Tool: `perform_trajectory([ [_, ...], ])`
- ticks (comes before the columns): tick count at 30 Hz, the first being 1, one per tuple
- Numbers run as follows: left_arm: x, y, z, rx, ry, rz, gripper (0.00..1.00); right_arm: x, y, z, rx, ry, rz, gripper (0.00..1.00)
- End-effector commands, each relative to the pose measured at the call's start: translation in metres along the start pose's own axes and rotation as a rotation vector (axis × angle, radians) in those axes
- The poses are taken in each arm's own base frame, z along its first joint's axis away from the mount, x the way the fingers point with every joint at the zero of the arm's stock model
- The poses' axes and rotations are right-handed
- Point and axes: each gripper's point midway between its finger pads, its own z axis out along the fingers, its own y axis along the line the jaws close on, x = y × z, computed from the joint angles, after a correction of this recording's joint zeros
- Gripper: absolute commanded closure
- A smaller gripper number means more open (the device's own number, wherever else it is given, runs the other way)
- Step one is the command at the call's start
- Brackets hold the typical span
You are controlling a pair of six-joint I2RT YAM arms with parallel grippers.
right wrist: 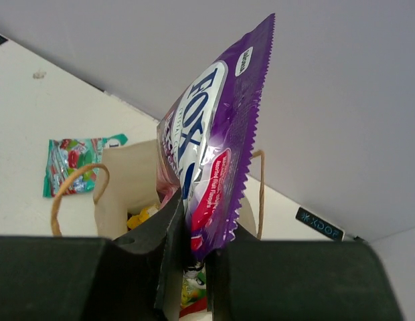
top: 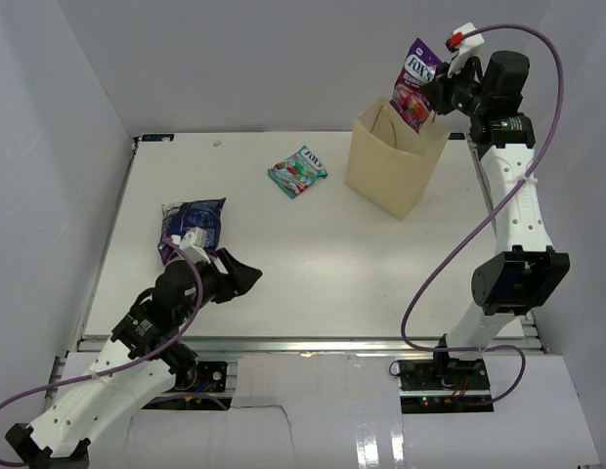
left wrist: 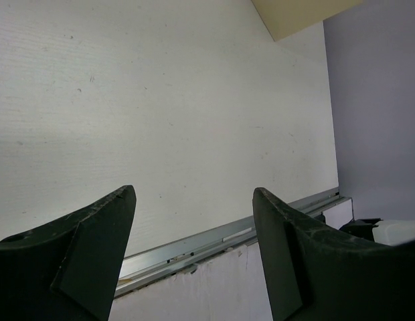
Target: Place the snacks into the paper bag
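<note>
Spanning the whole scene, the flat white table [top: 313, 264] has a matte, faintly grained surface and carries every loose item.

The paper bag [top: 393, 166], tan kraft with crisp folded walls and a square open mouth, stands upright at the far right of the table. Two thin twisted-cord handles [right wrist: 73, 187] arch over its rim. The right wrist view looks down into the mouth, where glossy wrappers [right wrist: 142, 217] in yellow, green and red lie at the bottom.

The purple packet [top: 416, 83], a shiny foil pouch with saw-tooth end seams and white lettering, hangs upright directly above the bag's mouth, with its lower end at the level of the rim. The right tool [top: 435, 98] is clamped on the packet's side edge, one black finger on each face.

The dark blue packet [top: 193, 227], crinkled and reflective, lies flat near the table's left edge. The left tool [top: 246, 278] is close to it and low over the table, with its black wedge-shaped fingers [left wrist: 94, 247] spread apart and only bare table between them.

The teal packet [top: 297, 172], smallest of the three, lies flat at mid-table towards the far edge, to the left of the bag and apart from it.
</note>
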Motion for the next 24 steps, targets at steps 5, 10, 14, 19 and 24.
perform_trajectory([
  [5, 0.001, 0.002, 0.003, -0.016, 0.003, -0.007, 0.19, 0.002, 0.002, 0.003, -0.012, -0.045, -0.085, 0.86],
  [10, 0.003, 0.001, 0.007, -0.011, 0.011, -0.009, 0.19, 0.028, 0.008, 0.003, -0.033, 0.002, -0.091, 0.65],
  [14, 0.001, -0.002, 0.009, -0.01, 0.014, -0.006, 0.19, 0.019, 0.012, -0.004, -0.04, -0.011, -0.091, 0.41],
  [19, 0.004, -0.001, 0.014, -0.019, 0.03, -0.03, 0.19, -0.027, 0.019, -0.038, -0.083, -0.092, -0.123, 0.28],
  [24, 0.0, -0.006, 0.021, -0.017, 0.011, -0.08, 0.15, -0.054, 0.078, -0.079, -0.337, -0.172, -0.188, 0.21],
])
